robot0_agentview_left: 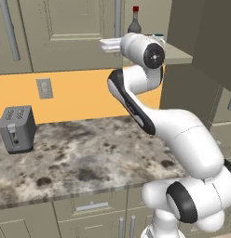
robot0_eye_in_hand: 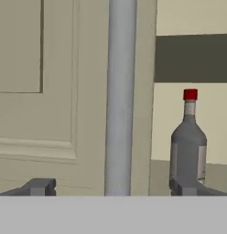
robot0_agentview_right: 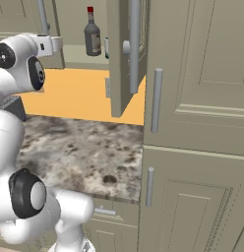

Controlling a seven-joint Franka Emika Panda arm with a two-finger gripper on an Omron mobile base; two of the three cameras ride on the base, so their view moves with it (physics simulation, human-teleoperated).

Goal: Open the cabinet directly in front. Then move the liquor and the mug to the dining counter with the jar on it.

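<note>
Straddling door handle [robot0_eye_in_hand: 121, 96], gripper [robot0_eye_in_hand: 115, 186] spread wide, liquor [robot0_eye_in_hand: 188, 142] just beside

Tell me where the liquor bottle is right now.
The liquor stands upright on the shelf of the opened cabinet, above the orange wall. In the hand view it is right of the closed door's silver handle.

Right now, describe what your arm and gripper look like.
The arm is a chain of glossy white rounded shells with dark grey-black bands and round caps at the joints. No loose cables or lettering are visible. The gripper has two small dark grey blocky finger tips.
</note>
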